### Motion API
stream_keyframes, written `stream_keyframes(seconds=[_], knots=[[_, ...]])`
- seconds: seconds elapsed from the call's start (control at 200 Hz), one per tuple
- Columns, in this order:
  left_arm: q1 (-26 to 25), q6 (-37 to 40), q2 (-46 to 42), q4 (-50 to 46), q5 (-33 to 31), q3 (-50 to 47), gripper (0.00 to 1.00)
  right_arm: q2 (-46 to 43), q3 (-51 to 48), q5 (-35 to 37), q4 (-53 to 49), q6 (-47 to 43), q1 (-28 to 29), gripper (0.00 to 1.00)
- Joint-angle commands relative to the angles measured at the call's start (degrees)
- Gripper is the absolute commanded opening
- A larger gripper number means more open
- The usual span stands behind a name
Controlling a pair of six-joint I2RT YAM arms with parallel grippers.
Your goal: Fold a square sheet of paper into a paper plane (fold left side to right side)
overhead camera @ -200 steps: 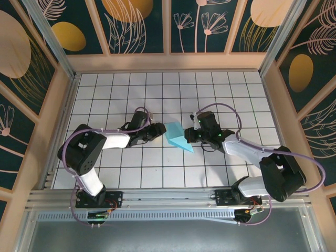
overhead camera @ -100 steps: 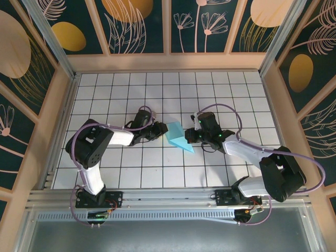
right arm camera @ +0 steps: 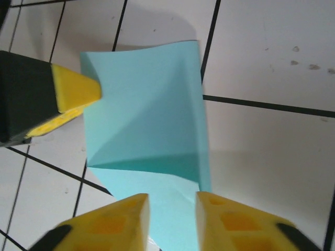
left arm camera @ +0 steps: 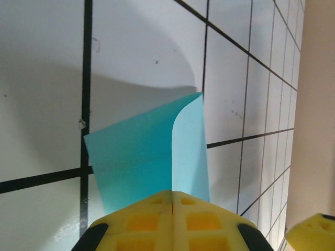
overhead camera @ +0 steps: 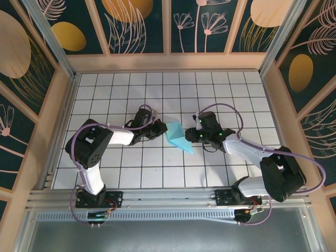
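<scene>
We see a handover of the grip at the middle of the desk, where the square sheet of paper lies partly folded, one flap raised off the white tiles. A second ago the left gripper stood with its jaws apart, just short of the sheet's 9 o'clock edge. Now it has moved in and its jaws are pressed together on that edge, the teal paper coming straight out from between them in the left wrist view. The right gripper, which was clamped on the 3 o'clock side, has parted its jaws a little. In its wrist view the yellow pads stand clear on either side of the sheet and pinch nothing. We judge that the left arm alone holds the paper, so the right one is free to pull back, take a new hold or press a crease. The left-to-right fold looks begun but not flattened, and nothing resembling a plane has formed. We find no brand, label or writing: the sheet is plain, the desk carries only black grid lines, and the walls bear only leaf and flower patterns.
</scene>
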Motion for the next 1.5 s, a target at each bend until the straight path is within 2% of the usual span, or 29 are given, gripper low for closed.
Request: stream_keyframes(seconds=[0.0, 0.1, 0.3, 0.43, 0.606, 0.806, 1.011, 1.206, 1.496], knots=[[0.36, -0.91, -3.05, 0.23, 0.59, 0.56, 0.00, -2.52, 3.20, 3.89, -5.29, -1.16, 0.20, 0.35], [0.37, -0.92, -3.78, -0.97, 0.88, 1.05, 0.00, -3.41, 4.58, 8.20, -9.17, -2.00, 3.05, 0.40], [0.36, -0.74, -4.31, -2.60, 1.28, 1.69, 0.00, -2.44, 5.15, 18.55, -12.97, -1.19, 13.05, 0.48], [0.37, -0.67, -4.30, -3.25, 1.41, 2.14, 0.00, 0.81, 5.05, 23.35, -13.39, 0.70, 18.43, 0.53], [0.36, -0.33, -4.44, -4.15, 1.56, 2.88, 0.00, 6.82, 6.37, 28.87, -13.73, 1.57, 22.82, 0.56], [0.39, -0.15, -4.70, -4.45, 1.54, 2.91, 0.00, 13.30, 9.27, 33.05, -14.29, 2.14, 24.40, 0.56], [0.38, -0.01, -4.87, -4.92, 1.48, 2.83, 0.00, 16.35, 10.83, 36.12, -14.14, 2.36, 24.87, 0.54], [0.39, 0.25, -4.93, -5.22, 1.28, 2.77, 0.00, 17.15, 10.67, 37.44, -13.73, 2.63, 24.84, 0.45], [0.36, 0.61, -4.76, -5.62, 1.02, 2.76, 0.00, 17.05, 10.23, 38.56, -12.44, 3.07, 24.71, 0.36]])
